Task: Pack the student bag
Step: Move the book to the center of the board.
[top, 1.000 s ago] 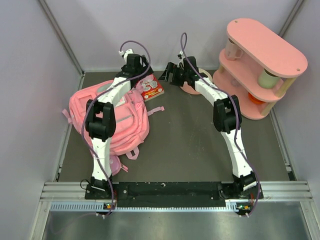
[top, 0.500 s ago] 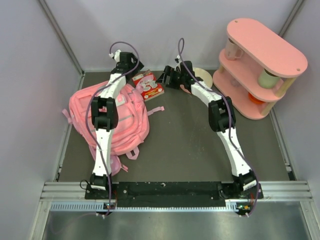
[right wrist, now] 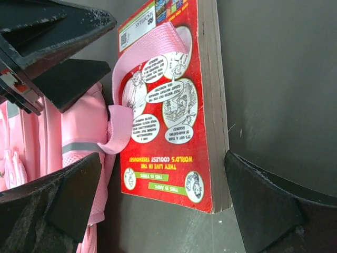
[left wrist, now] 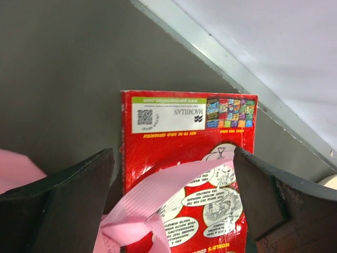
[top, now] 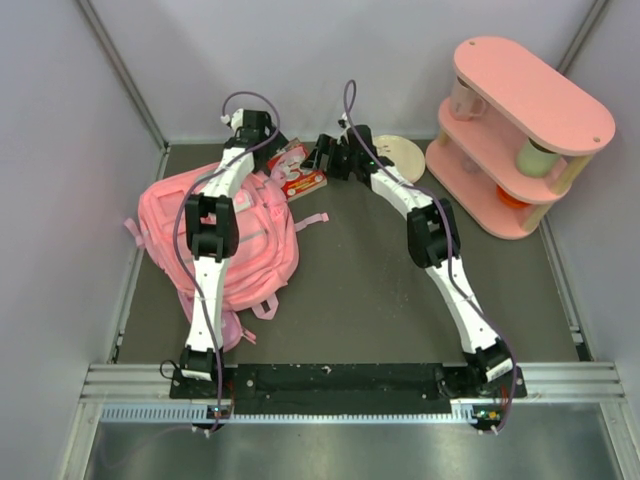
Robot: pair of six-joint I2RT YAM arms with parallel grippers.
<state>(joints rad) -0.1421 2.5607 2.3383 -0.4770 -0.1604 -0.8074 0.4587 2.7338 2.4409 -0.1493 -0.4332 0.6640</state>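
The left gripper hangs with its jaws spread wide and nothing between them, just above the far end of a red comic book. The right gripper is just as wide and just as empty, straddling the same book from the other side. Both sit at the far edge of the table, close to each other.

The book lies flat, right beside the top of the student bag, which is slumped on the left half of the table under the left arm. A pink strap from the bag loops across the book's cover.

The step in hand looks like picking up the book. To do it well, one gripper should probably lift or push the strap clear first, or else the book will drag the bag along. The other can then close on the book's thick edge, not on its flat cover.

Whether the bag's zip is open cannot be told, and nothing shows inside it. To the right, well apart, a pink two-level shelf holds a pale cup, a green-and-cream roll and something orange lower down
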